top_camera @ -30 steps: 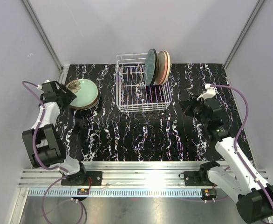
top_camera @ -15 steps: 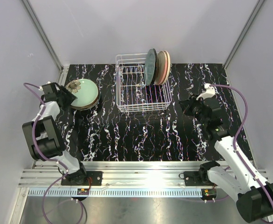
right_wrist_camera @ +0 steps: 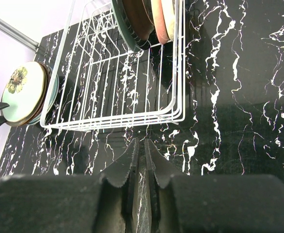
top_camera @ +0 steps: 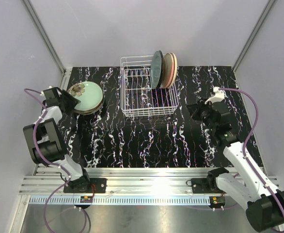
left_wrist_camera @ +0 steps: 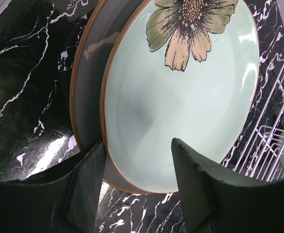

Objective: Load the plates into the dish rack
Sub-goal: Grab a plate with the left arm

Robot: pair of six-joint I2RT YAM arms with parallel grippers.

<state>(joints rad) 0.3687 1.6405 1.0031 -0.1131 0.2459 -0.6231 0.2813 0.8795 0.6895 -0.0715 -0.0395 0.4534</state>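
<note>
Left wrist view: left gripper point(left_wrist_camera: 138, 145) jaws are spread, the near rim of the mint-green plate point(left_wrist_camera: 181, 97) between them — right gripper point(right_wrist_camera: 141, 141) is seen closed, empty in the right wrist view.

Camera setup: one overhead, two wrist cams

The top view sits high behind the arm bases point(top_camera: 86, 184) and looks down over the whole black white-veined marble tabletop point(top_camera: 147, 141). The left wrist cam is right up against the mint-green flower plate point(left_wrist_camera: 181, 107), with the left gripper point(left_wrist_camera: 138, 145) along the bottom edge. The right wrist cam hangs further back, looking past the right gripper point(right_wrist_camera: 142, 143) at the white wire dish rack point(right_wrist_camera: 108, 121). All three catch that plate and the rack.
</note>
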